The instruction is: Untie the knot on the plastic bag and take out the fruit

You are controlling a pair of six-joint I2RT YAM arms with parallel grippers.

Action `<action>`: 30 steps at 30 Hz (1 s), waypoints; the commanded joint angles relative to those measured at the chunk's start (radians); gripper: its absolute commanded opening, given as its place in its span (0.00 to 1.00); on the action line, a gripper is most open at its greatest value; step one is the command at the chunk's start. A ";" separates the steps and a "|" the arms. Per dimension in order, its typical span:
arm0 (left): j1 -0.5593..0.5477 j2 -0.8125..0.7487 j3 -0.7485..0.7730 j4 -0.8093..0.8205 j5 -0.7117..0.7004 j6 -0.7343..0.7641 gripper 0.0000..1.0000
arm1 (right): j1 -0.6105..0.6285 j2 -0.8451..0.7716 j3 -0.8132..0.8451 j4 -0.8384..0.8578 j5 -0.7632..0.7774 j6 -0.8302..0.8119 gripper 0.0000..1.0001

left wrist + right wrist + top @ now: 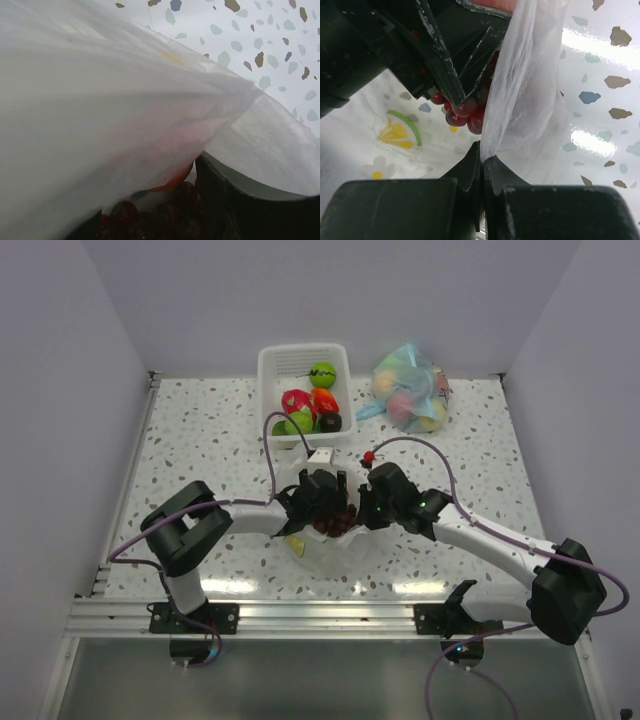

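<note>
Currently, plastic bag [330,550]: mouth open, worktop [200,440] centre, 6 o'clock of white basket [268,370]. Its rim: pinched fast by right tool [482,160]. Inside: left tool [460,97], closing on dark-red grape bunch [465,112]. Risk: film draped over left tool snags on withdrawal, dragging bag, stripping grapes.

A white basket [300,349] sits at the upper centre of the frame on the speckled counter [200,440]. Just right of it, not touching, lies 1 blue-tinted bag [410,390] of pastel fruits, its blue tie [368,410] pointing toward the basket. An aluminium rail [320,612] edges the bottom.
</note>
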 commanded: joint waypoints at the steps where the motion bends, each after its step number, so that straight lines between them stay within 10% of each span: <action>1: 0.036 0.028 0.024 0.044 -0.057 -0.001 0.70 | 0.006 -0.017 0.061 -0.041 -0.003 -0.019 0.00; 12: 0.064 -0.127 -0.092 -0.015 -0.035 0.062 0.31 | 0.005 -0.039 0.076 -0.048 0.113 -0.002 0.00; 30: 0.021 -0.690 -0.226 -0.284 0.209 0.180 0.27 | 0.006 0.035 0.081 -0.006 0.170 -0.028 0.00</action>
